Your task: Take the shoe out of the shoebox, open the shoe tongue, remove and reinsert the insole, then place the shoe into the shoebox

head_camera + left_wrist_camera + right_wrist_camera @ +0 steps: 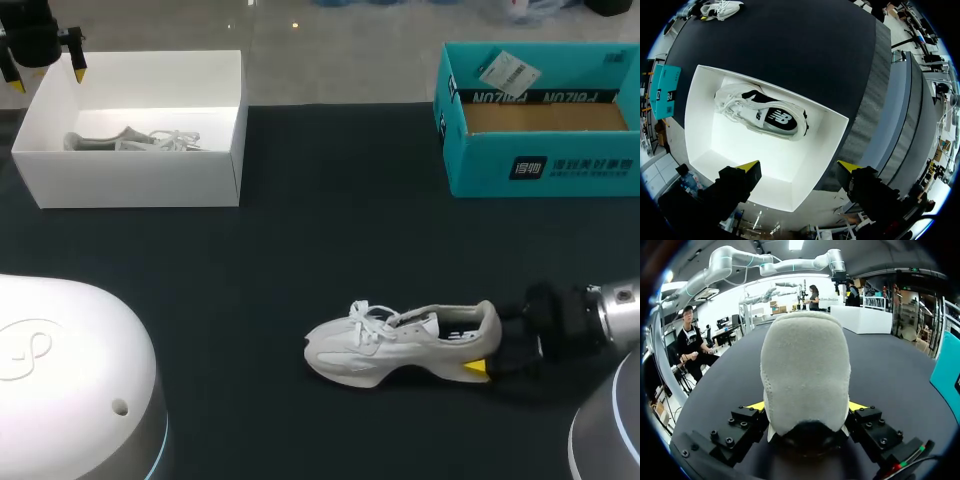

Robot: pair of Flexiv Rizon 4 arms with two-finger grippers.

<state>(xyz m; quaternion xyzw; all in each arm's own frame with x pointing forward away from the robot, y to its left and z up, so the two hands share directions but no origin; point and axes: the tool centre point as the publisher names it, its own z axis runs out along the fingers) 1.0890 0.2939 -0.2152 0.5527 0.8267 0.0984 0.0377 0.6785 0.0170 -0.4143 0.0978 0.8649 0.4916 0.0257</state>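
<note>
The white lace-up sneaker (400,345), likely light and soft-sided, lies near right on the black desk (300,250); right hand (488,352) grasps its stiffer heel; left hand (799,167) released.

A black table (300,250) spreads wide. On its far left part sits a white box (140,178), open on top. A second shoe (135,140), white and gray with white laces, stands upright inside. A small paper tag (508,72) rests in the teal box (480,160).
</note>
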